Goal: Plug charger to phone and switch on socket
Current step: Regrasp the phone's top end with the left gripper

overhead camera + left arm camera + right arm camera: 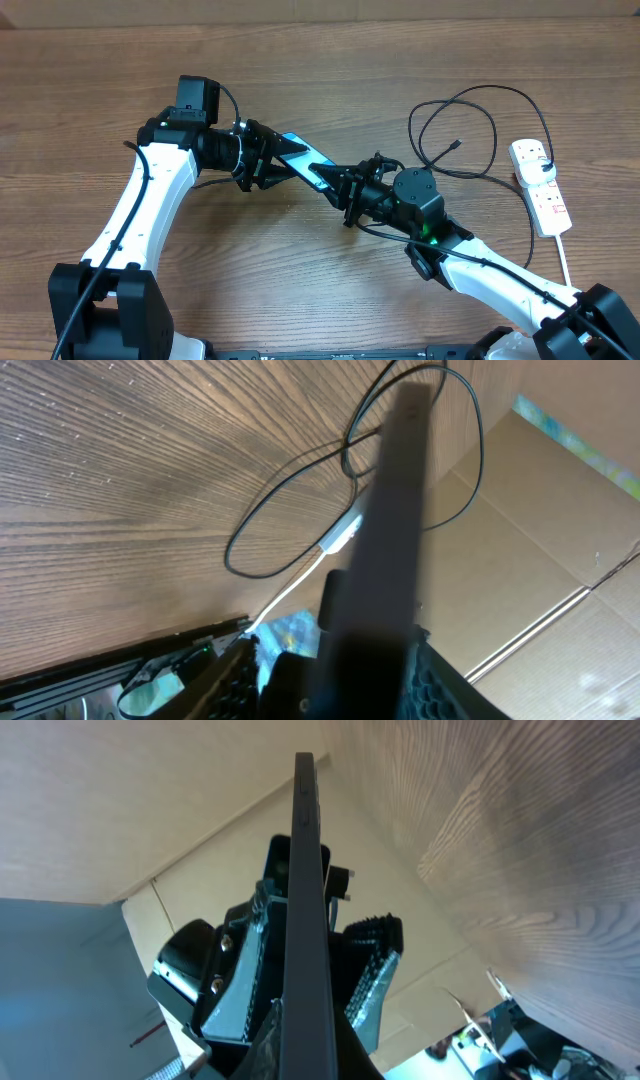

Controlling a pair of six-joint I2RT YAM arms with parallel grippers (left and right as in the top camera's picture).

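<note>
The right hand (352,192) clamps one end of the phone (308,160) and the left hand is closing on the other, mid-frame above the worktop (300,280). The charger (497,125) loops at upper right, and the socket (541,187) lies at the right edge.

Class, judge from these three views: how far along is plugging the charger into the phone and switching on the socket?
Done: nothing finished yet. In hand: the phone is held on edge by the right gripper alone, the left gripper closing on it. Left: the charger lies loose on the table, its plug free of the phone, and the socket is untouched; its switches are too small to read.
</note>
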